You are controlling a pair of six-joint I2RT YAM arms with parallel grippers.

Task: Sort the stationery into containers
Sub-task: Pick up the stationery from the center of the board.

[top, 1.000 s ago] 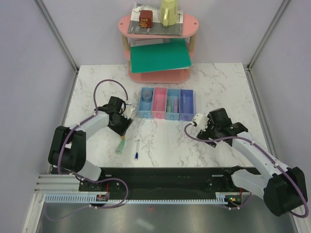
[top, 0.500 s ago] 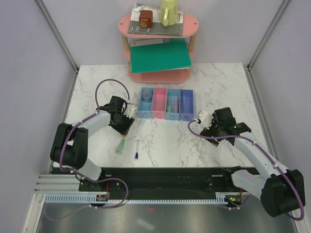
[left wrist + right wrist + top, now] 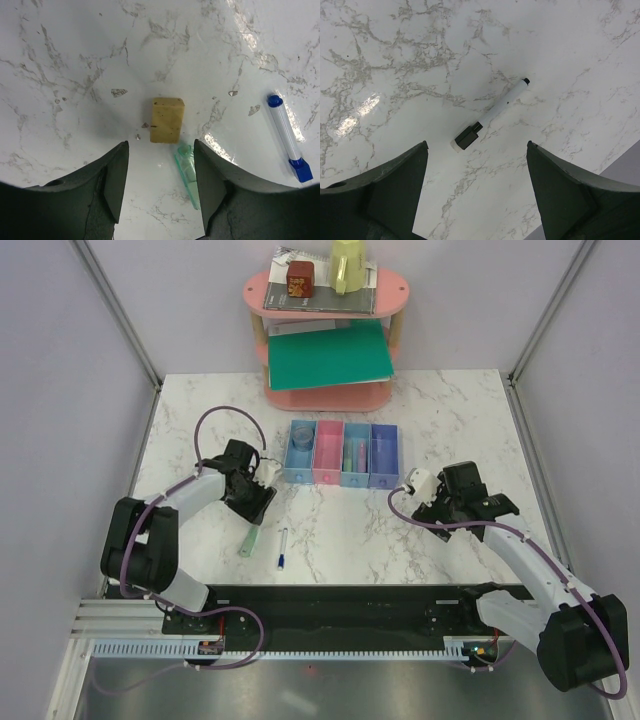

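Left gripper, jaws apart, hovers over a tan rectangular eraser; right gripper, jaws apart, over a thin black-capped white pen.

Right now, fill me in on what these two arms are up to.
They are sorting stationery into the row of four small trays. The left arm hangs with its jaws open above the tan eraser, beside a pale green marker and a blue-tipped white pen. The right arm hangs with open jaws over a black-capped pen. Nothing is gripped. A tape roll and a marker already lie in the trays.
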